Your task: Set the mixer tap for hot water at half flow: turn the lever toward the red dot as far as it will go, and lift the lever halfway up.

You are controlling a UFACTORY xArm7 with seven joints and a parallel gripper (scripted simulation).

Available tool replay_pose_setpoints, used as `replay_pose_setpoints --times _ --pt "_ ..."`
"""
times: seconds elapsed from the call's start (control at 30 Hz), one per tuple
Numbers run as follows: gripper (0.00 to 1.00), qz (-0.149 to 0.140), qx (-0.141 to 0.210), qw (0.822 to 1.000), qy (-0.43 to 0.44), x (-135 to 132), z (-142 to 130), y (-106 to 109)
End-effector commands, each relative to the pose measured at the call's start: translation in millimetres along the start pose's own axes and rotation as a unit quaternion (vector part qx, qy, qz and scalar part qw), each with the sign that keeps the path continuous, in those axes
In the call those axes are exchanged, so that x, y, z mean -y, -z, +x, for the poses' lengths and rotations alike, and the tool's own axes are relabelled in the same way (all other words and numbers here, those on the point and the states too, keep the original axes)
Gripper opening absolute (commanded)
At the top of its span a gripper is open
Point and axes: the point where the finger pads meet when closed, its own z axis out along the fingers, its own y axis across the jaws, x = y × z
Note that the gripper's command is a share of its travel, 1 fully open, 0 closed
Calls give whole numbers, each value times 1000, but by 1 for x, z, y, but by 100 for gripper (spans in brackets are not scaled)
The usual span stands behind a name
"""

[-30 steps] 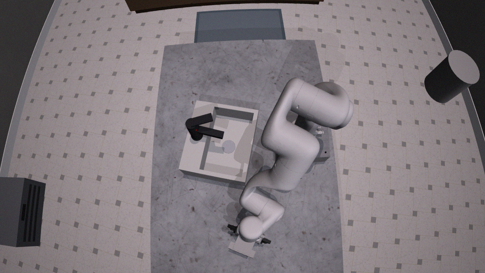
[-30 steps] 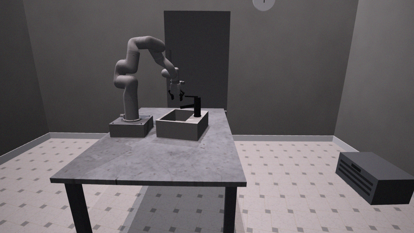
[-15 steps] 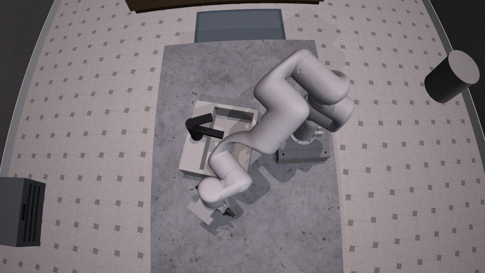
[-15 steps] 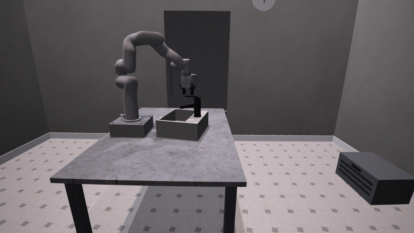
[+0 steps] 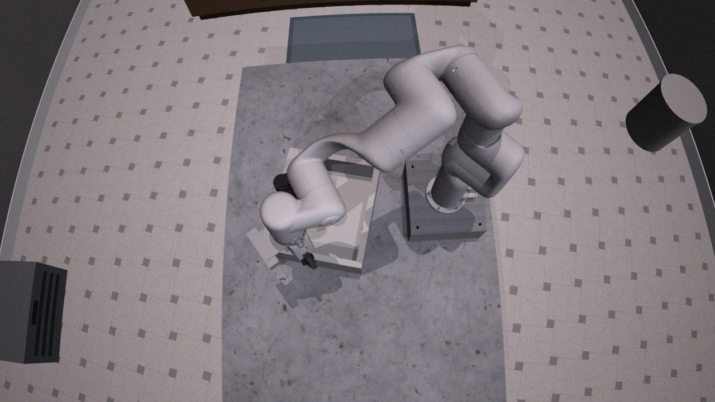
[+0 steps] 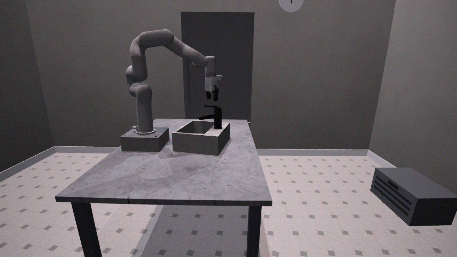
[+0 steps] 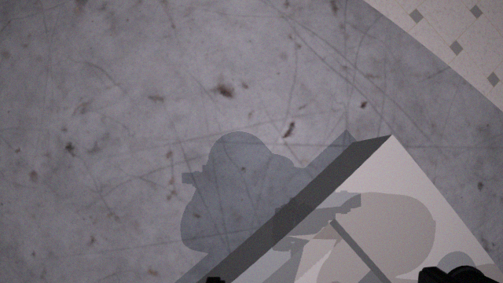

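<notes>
A black mixer tap (image 6: 217, 118) stands on the rim of a pale sink box (image 6: 199, 140) (image 5: 342, 264) (image 7: 393, 169) on the grey table (image 5: 349, 325) (image 6: 179, 179) (image 7: 118, 118). Its lever (image 6: 210, 106) lies flat and points left over the basin, above the spout (image 6: 204, 117). From above, my arm hides most of the tap; only part of its black body (image 5: 280, 181) and a bit of red (image 5: 289, 190) show. My gripper (image 6: 212, 94) (image 5: 305, 255) is open and empty. It hangs off to one side of the lever and is clear of it. The wrist view shows only a sink corner, the table and a bit of floor.
The arm's base block (image 5: 444, 224) (image 6: 145, 140) stands on the table right beside the sink. A dark box (image 5: 29, 310) (image 6: 412, 195) and a dark cylinder (image 5: 665, 112) stand off the table on the tiled floor.
</notes>
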Motion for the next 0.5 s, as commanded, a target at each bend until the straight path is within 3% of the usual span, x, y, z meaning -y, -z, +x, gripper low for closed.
replay_pose_setpoints --times 0.0,0.27,0.3,0.33,0.47 --pt "100 -3 -2 999 -36 -34 -13 18" --pt "100 -3 -2 999 -36 -34 -13 18" --pt "100 -4 6 996 -87 -74 -41 36" --pt "100 -3 13 991 -131 -84 -53 41" --pt "100 -3 13 991 -131 -104 -68 51"
